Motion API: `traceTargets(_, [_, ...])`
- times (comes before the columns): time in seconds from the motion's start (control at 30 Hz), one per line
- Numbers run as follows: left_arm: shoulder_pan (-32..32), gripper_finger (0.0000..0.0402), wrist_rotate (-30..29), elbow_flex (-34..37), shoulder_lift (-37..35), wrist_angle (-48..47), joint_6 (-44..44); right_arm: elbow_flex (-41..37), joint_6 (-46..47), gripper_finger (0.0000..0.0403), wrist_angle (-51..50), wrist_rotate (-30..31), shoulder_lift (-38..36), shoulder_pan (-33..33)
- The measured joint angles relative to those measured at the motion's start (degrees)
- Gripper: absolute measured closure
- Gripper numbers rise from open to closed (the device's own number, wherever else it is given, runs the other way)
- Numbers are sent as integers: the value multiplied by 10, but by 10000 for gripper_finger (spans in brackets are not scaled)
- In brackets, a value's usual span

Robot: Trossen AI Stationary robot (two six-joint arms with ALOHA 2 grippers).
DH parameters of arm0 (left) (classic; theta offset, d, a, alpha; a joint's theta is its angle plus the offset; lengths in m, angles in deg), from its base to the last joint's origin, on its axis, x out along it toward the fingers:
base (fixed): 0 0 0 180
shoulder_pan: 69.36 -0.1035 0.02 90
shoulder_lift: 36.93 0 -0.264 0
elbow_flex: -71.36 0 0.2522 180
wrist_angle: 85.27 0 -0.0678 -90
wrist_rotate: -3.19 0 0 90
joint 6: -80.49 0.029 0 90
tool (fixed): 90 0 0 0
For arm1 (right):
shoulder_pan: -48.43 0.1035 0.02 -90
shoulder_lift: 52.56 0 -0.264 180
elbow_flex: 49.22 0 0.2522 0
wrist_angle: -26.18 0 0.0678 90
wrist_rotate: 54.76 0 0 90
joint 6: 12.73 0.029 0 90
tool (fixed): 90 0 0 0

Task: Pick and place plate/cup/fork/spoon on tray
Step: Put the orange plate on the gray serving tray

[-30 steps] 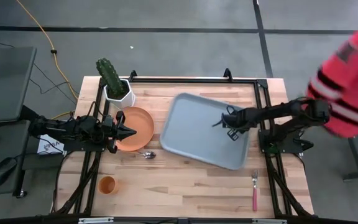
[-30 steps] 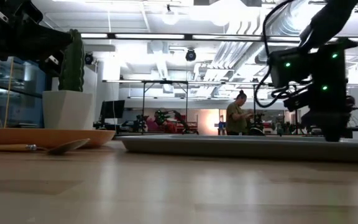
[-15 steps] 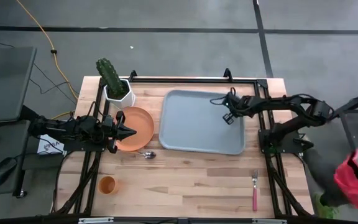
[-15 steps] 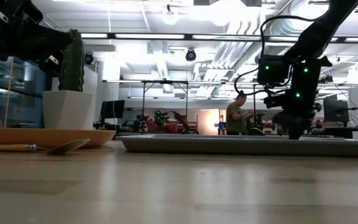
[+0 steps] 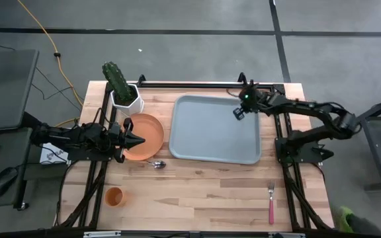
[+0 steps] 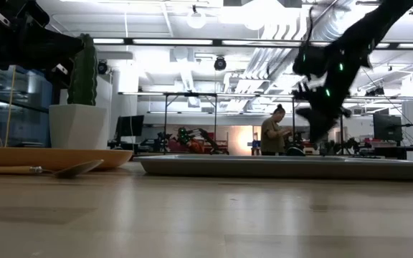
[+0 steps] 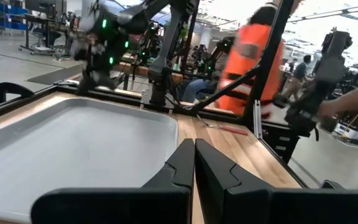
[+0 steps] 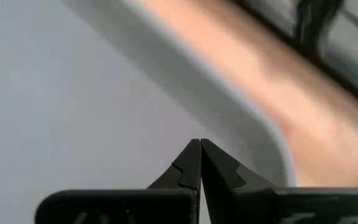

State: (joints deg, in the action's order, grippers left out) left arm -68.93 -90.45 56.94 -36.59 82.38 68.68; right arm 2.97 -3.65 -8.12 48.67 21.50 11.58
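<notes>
Along the table's near edge, the cup (image 5: 114,196) is sitting at the left and the fork (image 5: 270,203) at the right (both well apart from the tray (image 5: 210,142)). Farther in, the spoon (image 5: 157,164) is lying just beside the plate (image 5: 147,135), over which the left gripper (image 5: 138,140) is hovering, fingers together. Farthest back, the right gripper (image 5: 239,112) is hanging over the tray's far right corner, fingers closed on nothing

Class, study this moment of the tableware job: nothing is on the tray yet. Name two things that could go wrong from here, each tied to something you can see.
1. The right gripper hangs shut over the tray's far right corner; dipping there, it might knock the tray.
2. The left gripper, shut, sits over the plate, and the spoon lies right by the rim; lifting the plate could flick the spoon away.
</notes>
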Motion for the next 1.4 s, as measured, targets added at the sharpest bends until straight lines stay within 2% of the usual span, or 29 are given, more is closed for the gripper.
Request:
traceTargets(0.1, [0,401,0,0,0,0,0,30,-1,403,49,-92,-50,2])
traceTargets(0.17, [0,401,0,0,0,0,0,45,5,403,100,-197,-82,2])
traceTargets(0.27, [0,401,0,0,0,0,0,60,70,403,201,-343,-123,3])
traceTargets(0.37, [0,401,0,0,0,0,0,71,155,403,302,-413,-155,13])
traceTargets(0.47, [0,401,0,0,0,0,0,81,206,403,359,-422,-180,38])
traceTargets(0.57, [0,401,0,0,0,0,0,94,210,403,378,-418,-196,66])
traceTargets(0.9, [0,401,0,0,0,67,-2,126,209,403,382,-335,-197,151])
traceTargets(1.03, [0,401,-2,0,0,91,-1,126,206,403,384,-330,-197,169])
traceTargets(1.17, [0,401,-35,0,0,111,-9,126,206,403,384,-331,-197,183])
traceTargets(1.4, [0,401,-41,-14,14,132,-21,126,183,403,360,-332,-197,193])
